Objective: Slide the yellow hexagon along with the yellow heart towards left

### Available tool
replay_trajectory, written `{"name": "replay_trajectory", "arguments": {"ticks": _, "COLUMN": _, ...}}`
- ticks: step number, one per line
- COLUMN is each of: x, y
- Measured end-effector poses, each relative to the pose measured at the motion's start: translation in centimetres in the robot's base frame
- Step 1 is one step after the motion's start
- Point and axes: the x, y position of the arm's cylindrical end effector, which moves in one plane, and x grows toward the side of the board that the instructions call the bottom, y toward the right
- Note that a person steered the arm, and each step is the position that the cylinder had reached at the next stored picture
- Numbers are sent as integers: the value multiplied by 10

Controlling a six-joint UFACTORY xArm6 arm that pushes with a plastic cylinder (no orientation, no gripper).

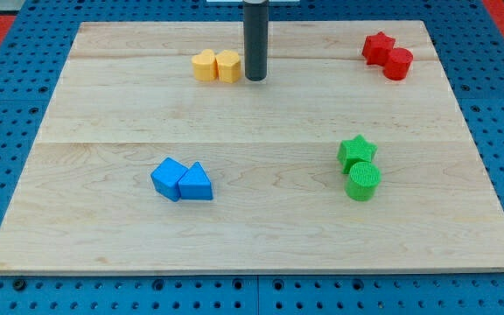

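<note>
While a pale wooden tabletop [252, 219] fills nearly the whole view, resting on a blue perforated base, it carries four pairs of small coloured blocks. Taking the tabletop's centre as the middle of a clock face, the pairs sit as follows.

At about eleven o'clock, near the far edge, are the two task blocks, touching side by side: the yellow heart [204, 65] on the view's left and the yellow hexagon [228, 66] on its right. At about two o'clock, a red star [377, 46] touches a red cylinder [398, 63]. At about four o'clock, a green star [356, 150] sits just above a green cylinder [363, 181], the two touching. At about seven o'clock, a blue cube [168, 178] touches a blue triangle [196, 183].

Tallest of all is the dark upright rod coming down from the view's top. There is no gripper on this arm, so nothing opens or closes. My tip [255, 79] stands on the tabletop at the hexagon's three o'clock side, just beside it; whether it actually touches the block I cannot tell.

Judging from this, the approach step looks finished and the push is about to start or is just starting. The next move calls for a straight slide towards nine o'clock, so the hexagon presses into the heart and both travel together. Pushing off-centre could split the pair.
</note>
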Motion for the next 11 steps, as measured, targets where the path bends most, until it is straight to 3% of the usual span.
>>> {"name": "replay_trajectory", "arguments": {"ticks": 2, "x": -24, "y": -3}}
{"name": "replay_trajectory", "arguments": {"ticks": 8, "x": -27, "y": -169}}
{"name": "replay_trajectory", "arguments": {"ticks": 11, "x": -27, "y": -224}}
